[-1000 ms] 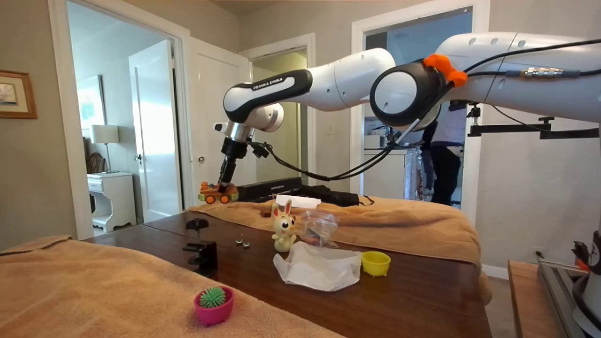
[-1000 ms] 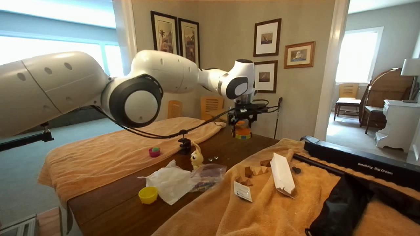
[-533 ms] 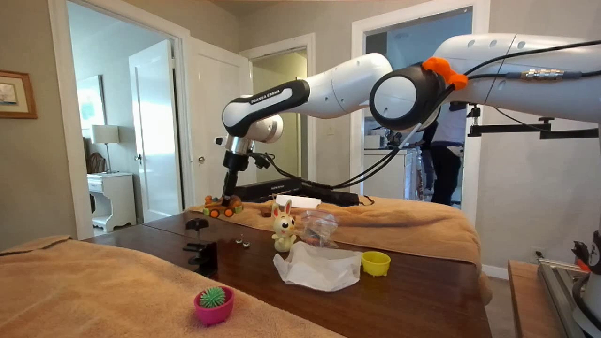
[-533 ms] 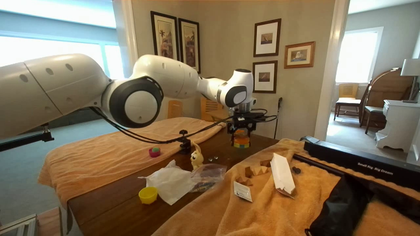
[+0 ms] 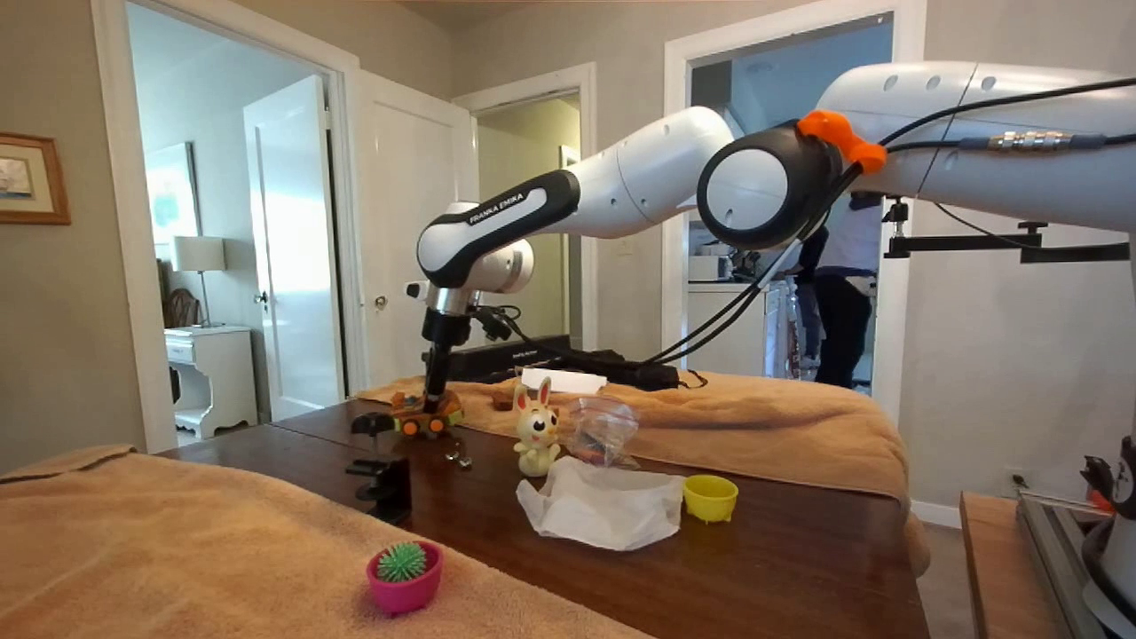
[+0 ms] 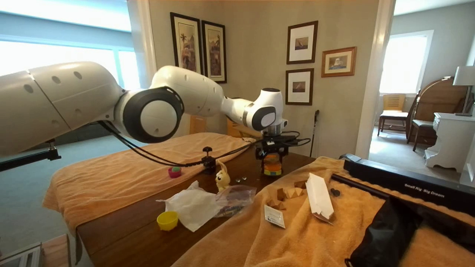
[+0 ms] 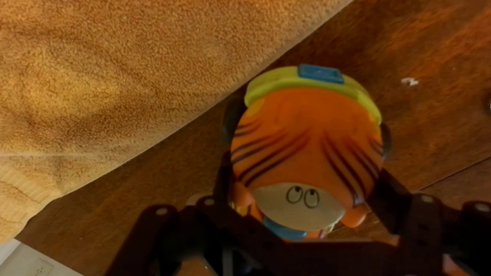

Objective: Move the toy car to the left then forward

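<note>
The toy car [image 5: 424, 414] is orange with dark stripes, orange wheels and a green-yellow rim. In the wrist view the toy car [image 7: 307, 134] fills the middle, with a pale face with eyes turned toward my camera. My gripper [image 5: 433, 405] has its fingers on both sides of the car and is shut on it; the gripper also shows in an exterior view [image 6: 272, 166] with the car between its fingers. The car is low over the far end of the dark wooden table [image 5: 532, 568], near the towel's edge. I cannot tell whether its wheels touch the wood.
A black clamp [image 5: 382, 470], small shiny pieces [image 5: 458, 456], a white rabbit toy [image 5: 537, 439], a clear plastic bag [image 5: 603, 426], white paper [image 5: 612, 510] and a yellow bowl [image 5: 710, 499] are on the table. A pink bowl [image 5: 404, 586] with a green spiky ball stands on a towel.
My gripper has moved down with the toy car held in it, from above the table to about its surface, and slightly toward the rabbit side. The other objects have not moved.
</note>
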Robot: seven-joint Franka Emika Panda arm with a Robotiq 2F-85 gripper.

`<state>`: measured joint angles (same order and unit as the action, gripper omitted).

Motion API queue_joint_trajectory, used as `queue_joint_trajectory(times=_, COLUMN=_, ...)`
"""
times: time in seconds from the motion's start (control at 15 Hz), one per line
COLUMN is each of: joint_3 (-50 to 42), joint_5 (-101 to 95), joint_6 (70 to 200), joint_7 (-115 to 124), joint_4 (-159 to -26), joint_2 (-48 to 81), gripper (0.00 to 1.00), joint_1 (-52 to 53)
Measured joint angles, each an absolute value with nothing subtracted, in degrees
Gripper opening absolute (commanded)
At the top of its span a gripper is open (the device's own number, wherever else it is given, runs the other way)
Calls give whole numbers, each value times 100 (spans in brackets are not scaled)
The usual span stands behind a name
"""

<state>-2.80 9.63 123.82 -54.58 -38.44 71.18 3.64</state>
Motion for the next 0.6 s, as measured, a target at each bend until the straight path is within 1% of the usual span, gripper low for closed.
queue_joint_trajectory(times=0.07, joint_3=-289, joint_5=963, joint_6=12426, joint_7=-5458, joint_4=-3891, joint_2=7114, gripper=96, joint_1=381)
queue_joint_trajectory(times=0.13, joint_3=-291, joint_5=963, joint_6=12437, joint_7=-5458, joint_4=-3919, joint_2=7113, gripper=96, joint_1=394)
queue_joint_trajectory(times=0.2, joint_3=-282, joint_5=964, joint_6=12437, joint_7=-5466, joint_4=-3947, joint_2=7106, gripper=100, joint_1=404)
queue_joint_trajectory(times=0.6, joint_3=36, joint_5=973, joint_6=12356, joint_7=-6004, joint_4=-4231, joint_2=6702, gripper=100, joint_1=398)
